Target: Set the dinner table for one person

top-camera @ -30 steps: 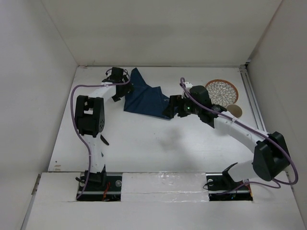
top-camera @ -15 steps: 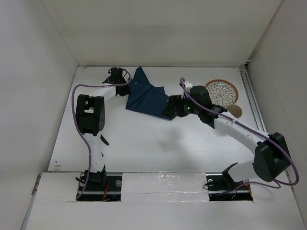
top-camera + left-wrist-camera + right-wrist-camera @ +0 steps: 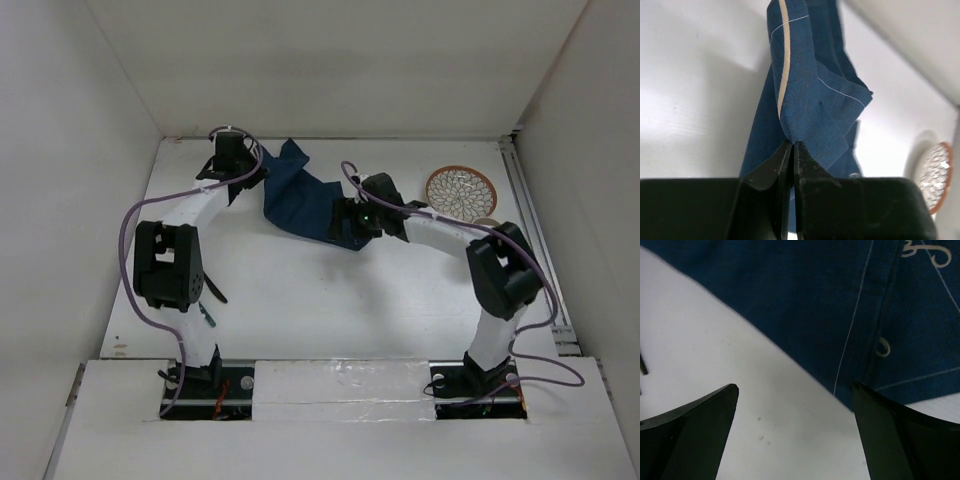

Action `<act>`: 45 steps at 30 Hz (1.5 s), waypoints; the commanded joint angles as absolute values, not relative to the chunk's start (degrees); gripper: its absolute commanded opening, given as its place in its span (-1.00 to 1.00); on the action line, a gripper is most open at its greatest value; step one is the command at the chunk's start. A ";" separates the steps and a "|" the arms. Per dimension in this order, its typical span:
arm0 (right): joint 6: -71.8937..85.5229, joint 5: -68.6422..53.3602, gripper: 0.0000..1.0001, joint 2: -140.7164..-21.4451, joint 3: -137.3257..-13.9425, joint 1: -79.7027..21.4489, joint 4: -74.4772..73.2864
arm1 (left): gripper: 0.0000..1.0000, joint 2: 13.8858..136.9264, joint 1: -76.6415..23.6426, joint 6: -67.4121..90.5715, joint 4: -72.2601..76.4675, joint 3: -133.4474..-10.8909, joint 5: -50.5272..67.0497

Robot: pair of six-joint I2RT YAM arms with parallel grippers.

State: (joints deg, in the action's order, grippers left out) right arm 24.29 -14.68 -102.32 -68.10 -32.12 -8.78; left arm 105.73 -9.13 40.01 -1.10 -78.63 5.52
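A dark blue placemat (image 3: 300,200) with white line drawing lies crumpled at the back of the white dinner table (image 3: 330,300). My left gripper (image 3: 258,172) is shut on its left edge, and in the left wrist view the cloth (image 3: 810,100) rises in a fold from the closed gripper (image 3: 792,145). My right gripper (image 3: 346,222) stands open just over the placemat's near right corner. In the right wrist view the gripper (image 3: 794,385) has bare table (image 3: 740,340) between its fingers, with the cloth's edge (image 3: 840,300) running just beyond them.
A round plate (image 3: 460,188) with an orange rim and lattice pattern sits at the back right, also seen as a plate (image 3: 935,177) in the left wrist view. A small tan disc (image 3: 488,222) lies beside it. White walls close in the back and sides.
My left gripper has shut on the placemat's left edge and risen, bunching the cloth. The right arm has lowered its open gripper over the near right corner.
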 commanded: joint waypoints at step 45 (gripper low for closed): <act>11.34 -23.55 1.00 -130.30 -115.88 -22.59 -22.58 | 0.98 77.27 -14.24 45.10 -30.32 -72.51 -12.14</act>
